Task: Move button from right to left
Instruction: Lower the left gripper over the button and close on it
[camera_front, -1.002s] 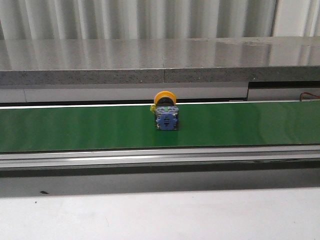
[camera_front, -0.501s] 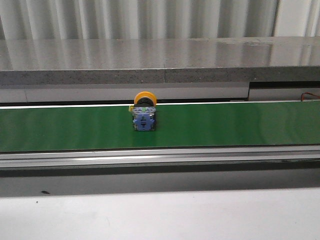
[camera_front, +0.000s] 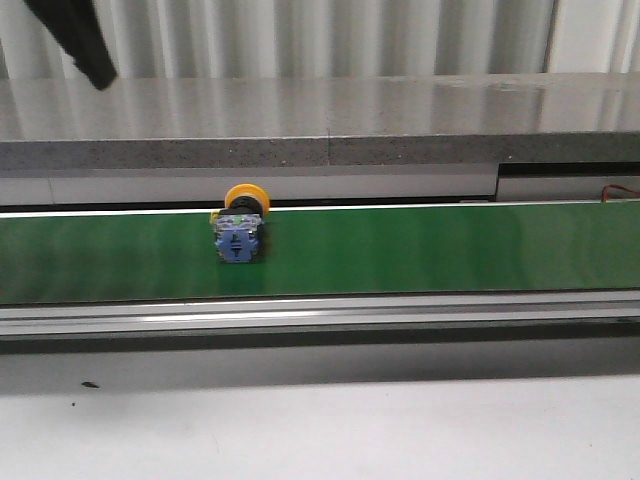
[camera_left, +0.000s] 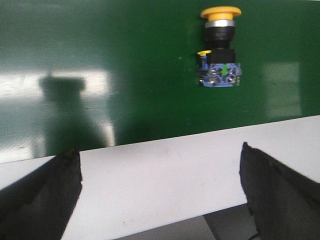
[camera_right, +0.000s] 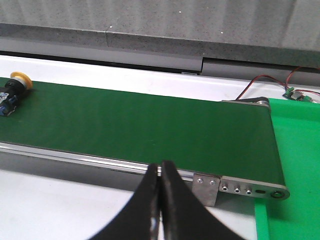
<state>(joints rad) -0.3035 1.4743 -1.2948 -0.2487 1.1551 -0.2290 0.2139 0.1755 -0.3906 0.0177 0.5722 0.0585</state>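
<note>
Nearest, at 6 o'clock in the front view, bare grey bench (camera_front: 320, 430). Beyond it, a long green belt (camera_front: 450, 250), with the button (camera_front: 238, 225) lying on its side around 10 o'clock from the middle, yellow head pointing away. Looks small, light and hard, likely slippery on the round head; best pinched across the flat sides of the blue block. Left claw (camera_left: 160, 195) hanging above, spread wide, holding nothing. Right claw (camera_right: 161, 200) pressed closed, holding nothing. Farthest back, a pale corrugated wall behind a grey stone ledge (camera_front: 400, 120).
</note>
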